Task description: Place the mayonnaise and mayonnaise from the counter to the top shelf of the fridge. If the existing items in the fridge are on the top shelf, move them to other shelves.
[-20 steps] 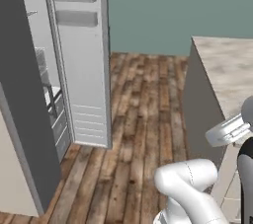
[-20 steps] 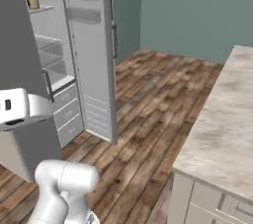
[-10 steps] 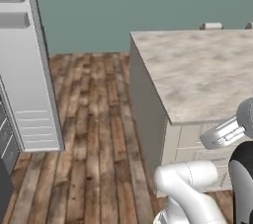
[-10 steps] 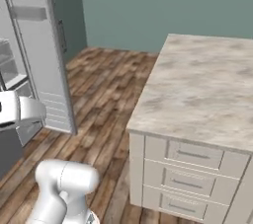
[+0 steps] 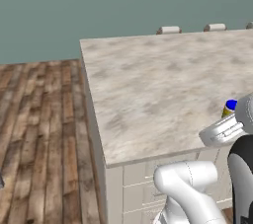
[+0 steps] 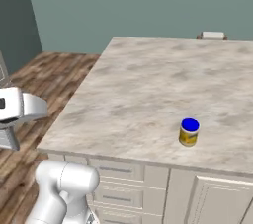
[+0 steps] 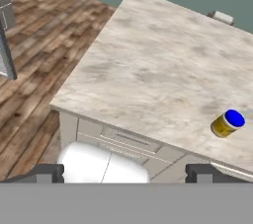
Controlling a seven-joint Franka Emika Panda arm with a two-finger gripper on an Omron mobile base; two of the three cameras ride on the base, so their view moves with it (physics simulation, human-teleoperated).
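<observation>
Mayonnaise (image 6: 189,132) stands alone on the counter (image 6: 143,90), seemingly unobstructed; claw (image 7: 124,171) spread wide, grasping nothing.

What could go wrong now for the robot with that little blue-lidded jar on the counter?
The mayonnaise jar stands fairly near the front edge of the counter, so a clumsy approach might push it off. It is small and upright, so the open end effector, not yet near it, could tip it when closing.

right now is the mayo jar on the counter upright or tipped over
Upright: the mayonnaise jar stands on the counter, blue lid on top.
</observation>
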